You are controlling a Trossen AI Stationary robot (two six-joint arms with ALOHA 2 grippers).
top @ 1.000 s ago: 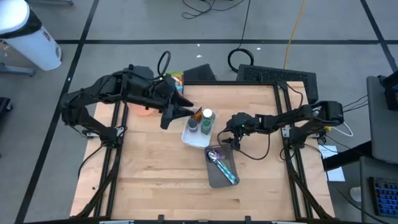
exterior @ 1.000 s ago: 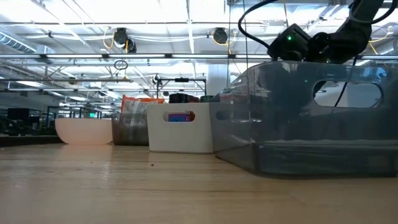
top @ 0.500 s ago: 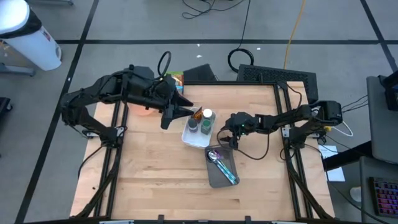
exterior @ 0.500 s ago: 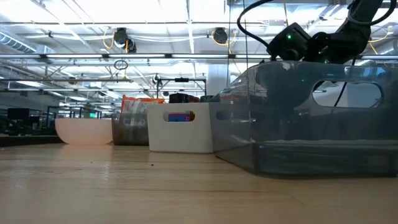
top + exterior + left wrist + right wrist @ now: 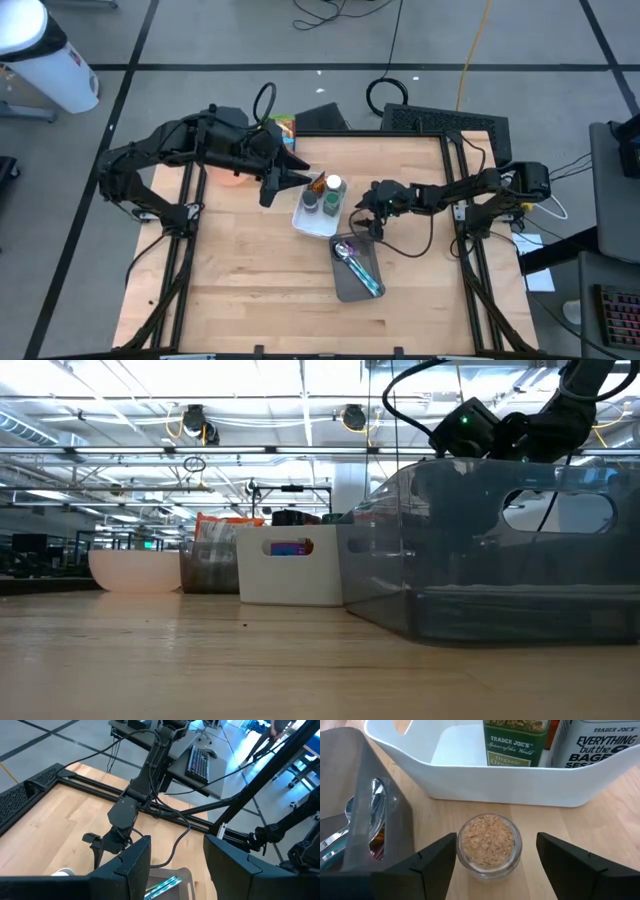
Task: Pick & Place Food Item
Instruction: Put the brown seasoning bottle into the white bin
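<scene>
A small glass jar (image 5: 488, 845) of brown granules is on the table with its base toward my right wrist camera, just in front of the white bin (image 5: 470, 780). My right gripper (image 5: 496, 851) is low over the table and open, one finger on either side of the jar, apart from it. The white bin (image 5: 318, 212) holds a green-labelled spice jar (image 5: 517, 742) and a seasoning jar (image 5: 592, 742). My left gripper (image 5: 285, 180) hangs raised over the bin's far left, open with nothing between its fingers (image 5: 131, 867).
A clear grey bin (image 5: 357, 266) holding spoons (image 5: 372, 807) stands beside the jar, toward the table's near edge. A pink bowl (image 5: 135, 570) and a snack bag (image 5: 283, 127) are at the far left. Bare wood (image 5: 250, 290) fills most of the table's near half.
</scene>
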